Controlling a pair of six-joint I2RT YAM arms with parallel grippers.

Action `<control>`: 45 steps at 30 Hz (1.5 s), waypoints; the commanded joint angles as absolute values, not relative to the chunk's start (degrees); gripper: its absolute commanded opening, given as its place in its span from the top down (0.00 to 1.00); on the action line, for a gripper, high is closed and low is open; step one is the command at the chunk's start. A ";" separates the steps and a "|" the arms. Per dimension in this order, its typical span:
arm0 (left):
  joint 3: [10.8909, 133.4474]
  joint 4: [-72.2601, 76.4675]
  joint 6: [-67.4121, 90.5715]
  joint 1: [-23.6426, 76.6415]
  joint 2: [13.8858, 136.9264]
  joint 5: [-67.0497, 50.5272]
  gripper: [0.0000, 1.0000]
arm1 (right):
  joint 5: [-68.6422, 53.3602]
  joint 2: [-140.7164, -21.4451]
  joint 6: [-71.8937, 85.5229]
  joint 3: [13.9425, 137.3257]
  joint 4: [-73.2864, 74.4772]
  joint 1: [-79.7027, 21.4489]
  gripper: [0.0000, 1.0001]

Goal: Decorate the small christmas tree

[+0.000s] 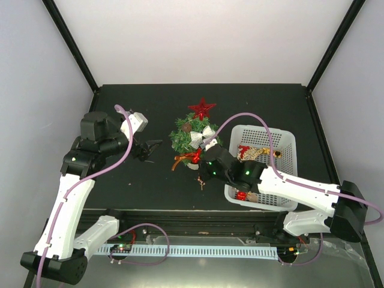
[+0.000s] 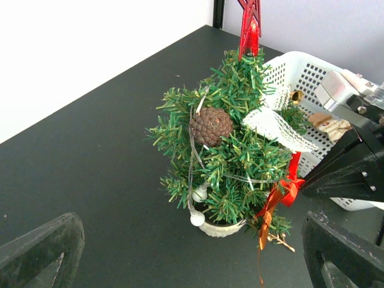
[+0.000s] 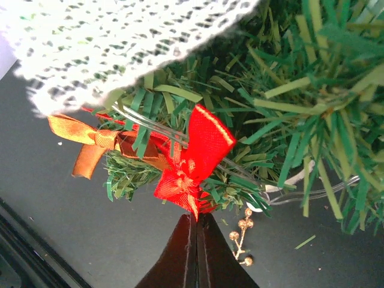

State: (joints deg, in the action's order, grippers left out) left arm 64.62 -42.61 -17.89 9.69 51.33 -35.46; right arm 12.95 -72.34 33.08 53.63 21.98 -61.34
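Tree (image 1: 191, 133) stands upright in its cream pot (image 2: 219, 228) mid-table (image 1: 132, 186), just left of the white basket (image 1: 264, 128).
- On it: red star (image 1: 202, 108) at the top, pine cone (image 2: 211, 126) on the left face, white lace ribbon (image 2: 276, 126) on the right, clear bead string down the front.
- Orange bow (image 3: 90, 141) and red bow (image 3: 192, 159) sit low on the near branches. A gold bead sprig (image 3: 242, 231) lies on the table by the pot.

Left gripper (image 1: 151, 150): left of the tree, apart from it, aimed at it. Fingers (image 2: 42, 252) spread wide, holding nothing.

Right gripper (image 3: 195, 222): in at the tree's near right side, between tree and basket. Fingers pressed together, tips at the lower point of the red bow; looks pinched on it. The bow lies against the lower branches.

Basket holds red and gold ornaments; details too small to tell.
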 commanded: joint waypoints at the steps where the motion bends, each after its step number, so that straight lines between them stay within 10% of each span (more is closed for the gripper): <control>1: 64.42 -41.79 -17.75 9.24 50.80 -36.44 0.01 | 14.33 -70.91 32.75 53.33 21.28 -60.90 0.99; 37: 65.30 -42.33 -17.49 9.23 51.59 -36.84 0.01 | 26.25 -62.41 43.90 41.45 44.44 -41.46 0.99; 45: 65.30 -42.30 -17.58 9.26 51.68 -36.97 0.01 | 24.81 -60.98 43.11 44.11 46.12 -41.44 0.54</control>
